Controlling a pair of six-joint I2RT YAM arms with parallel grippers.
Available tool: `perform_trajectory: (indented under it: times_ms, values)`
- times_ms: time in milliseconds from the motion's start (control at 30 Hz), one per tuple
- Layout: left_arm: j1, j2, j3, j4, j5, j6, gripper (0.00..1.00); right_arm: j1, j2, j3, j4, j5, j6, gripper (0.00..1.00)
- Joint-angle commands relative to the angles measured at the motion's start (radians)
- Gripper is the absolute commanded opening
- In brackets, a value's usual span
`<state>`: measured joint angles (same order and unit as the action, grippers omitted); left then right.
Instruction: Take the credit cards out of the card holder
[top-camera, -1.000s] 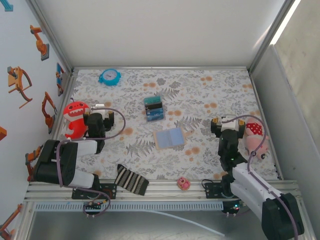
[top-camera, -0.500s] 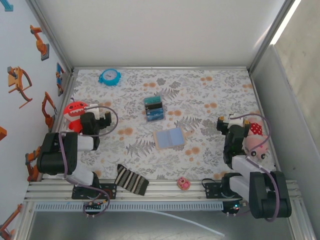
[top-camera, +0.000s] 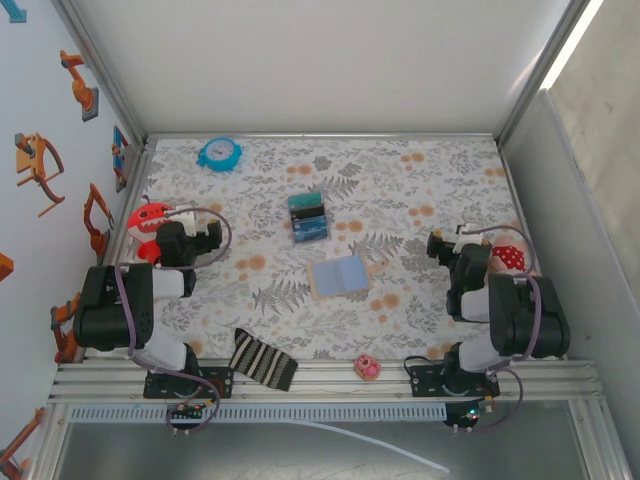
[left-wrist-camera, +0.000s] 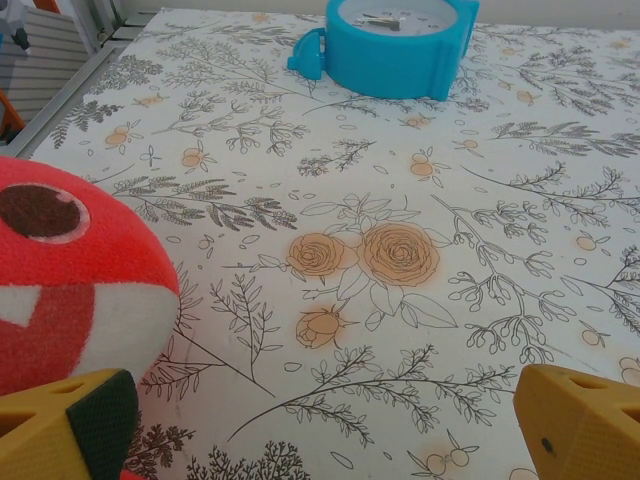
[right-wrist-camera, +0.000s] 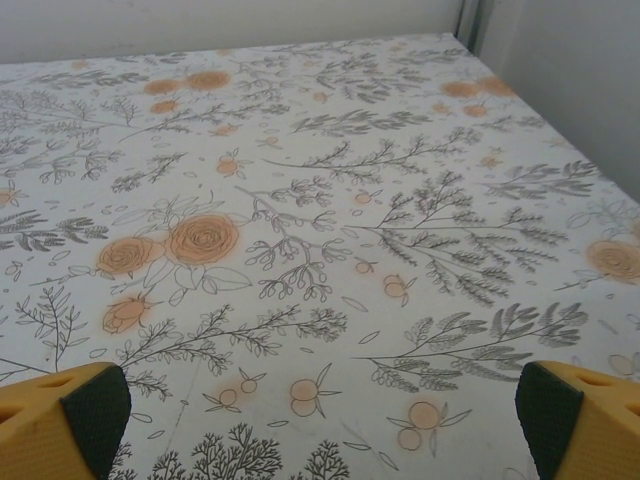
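The card holder (top-camera: 340, 276) lies open mid-table, pale blue side up, and what look like cards (top-camera: 308, 217) sit just on its far side. The left gripper (top-camera: 203, 232) is beside the red plush (top-camera: 148, 222) and the right gripper (top-camera: 452, 247) near the right edge, both spread wide and empty. If a card is tucked inside, pin one panel and slide it out flat

Looking like a robotics lab cell: aluminium-profile frame (top-camera: 320, 380) running behind the left end effector (top-camera: 210, 235) and right end effector (top-camera: 445, 242), white panels (top-camera: 320, 70) walling the floral counter (top-camera: 400, 190) ahead.
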<state>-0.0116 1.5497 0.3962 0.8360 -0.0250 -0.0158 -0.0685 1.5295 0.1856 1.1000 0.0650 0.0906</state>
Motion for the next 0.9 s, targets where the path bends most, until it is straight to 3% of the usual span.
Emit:
perform_trajectory:
  times_ms: [0, 133, 333, 867]
  values:
    - [0.001, -0.009, 0.018, -0.014, 0.016, -0.016, 0.97, -0.038, 0.036, 0.017, 0.14, -0.079, 0.049, 0.99]
    - [0.001, -0.009, 0.018, -0.016, 0.016, -0.015, 0.97, -0.095, 0.04, 0.057, 0.075, -0.172, 0.088, 1.0]
    - [0.001, -0.008, 0.018, -0.016, 0.016, -0.016, 0.97, -0.073, 0.034, 0.17, -0.132, -0.347, -0.011, 1.0]
    - [0.001, -0.009, 0.018, -0.015, 0.016, -0.016, 0.97, -0.073, 0.034, 0.167, -0.127, -0.349, -0.012, 1.0]
